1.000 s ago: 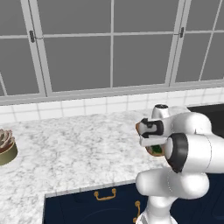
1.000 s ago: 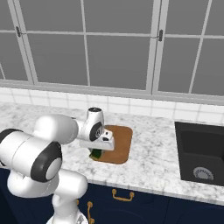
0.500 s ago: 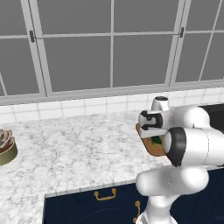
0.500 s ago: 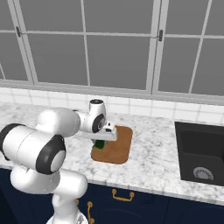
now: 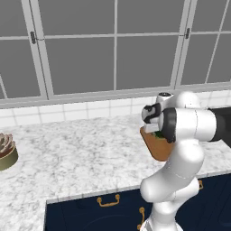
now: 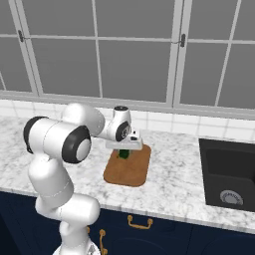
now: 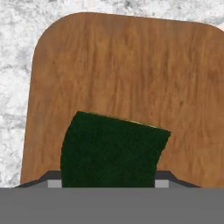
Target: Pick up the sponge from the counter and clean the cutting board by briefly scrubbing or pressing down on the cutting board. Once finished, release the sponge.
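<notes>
The brown wooden cutting board [image 6: 132,170] lies on the marbled counter [image 6: 174,185] in front of the window. My gripper [image 6: 123,149] hangs over the board's far end, shut on the sponge [image 6: 122,155]. Seen from the hand, the dark green sponge [image 7: 111,155] sits between the finger tips [image 7: 52,180], with the board [image 7: 131,78] spread out behind it. From the left, the sponge [image 5: 159,134] peeks out under the gripper [image 5: 156,128], above the board [image 5: 158,151]. Whether the sponge touches the board is not clear.
A dark sink [image 6: 230,174] is set into the counter right of the board. A potted plant [image 5: 6,151] stands far left on the counter [image 5: 81,153]. The tiled backsplash and window run along the back; navy cabinets with gold handles [image 6: 137,222] sit below.
The gripper has carried the sponge from the board's near left corner toward the window, and now holds it over the board's far end.
</notes>
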Controlling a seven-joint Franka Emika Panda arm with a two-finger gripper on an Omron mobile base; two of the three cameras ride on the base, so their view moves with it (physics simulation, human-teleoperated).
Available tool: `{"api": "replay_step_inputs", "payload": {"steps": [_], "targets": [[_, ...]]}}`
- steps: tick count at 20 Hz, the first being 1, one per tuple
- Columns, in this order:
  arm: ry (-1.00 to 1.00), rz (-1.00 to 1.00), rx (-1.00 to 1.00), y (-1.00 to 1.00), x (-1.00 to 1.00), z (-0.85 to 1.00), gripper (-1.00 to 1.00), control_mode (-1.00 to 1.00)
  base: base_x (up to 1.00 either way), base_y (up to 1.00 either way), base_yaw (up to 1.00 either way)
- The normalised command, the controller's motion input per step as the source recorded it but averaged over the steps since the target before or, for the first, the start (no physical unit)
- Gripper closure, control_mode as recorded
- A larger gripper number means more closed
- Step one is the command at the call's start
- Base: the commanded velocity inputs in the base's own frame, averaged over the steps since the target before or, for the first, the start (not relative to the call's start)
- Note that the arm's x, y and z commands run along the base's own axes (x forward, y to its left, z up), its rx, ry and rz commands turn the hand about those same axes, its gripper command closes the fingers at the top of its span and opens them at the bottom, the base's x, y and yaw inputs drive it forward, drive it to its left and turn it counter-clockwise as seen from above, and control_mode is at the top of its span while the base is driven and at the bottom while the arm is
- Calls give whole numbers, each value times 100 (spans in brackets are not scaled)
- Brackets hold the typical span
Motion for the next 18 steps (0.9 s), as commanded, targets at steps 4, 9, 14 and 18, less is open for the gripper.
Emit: {"api": "replay_step_inputs", "payload": {"steps": [4,9,14,18], "targets": [[-9,0,0,-6,23,0,100,-100,0,0,0],[-6,0,0,-6,29,0,100,-100,0,0,0],[-5,0,0,-2,7,-15,100,-100,0,0,0],[-7,0,-1,0,0,-30,100,-100,0,0,0]]}}
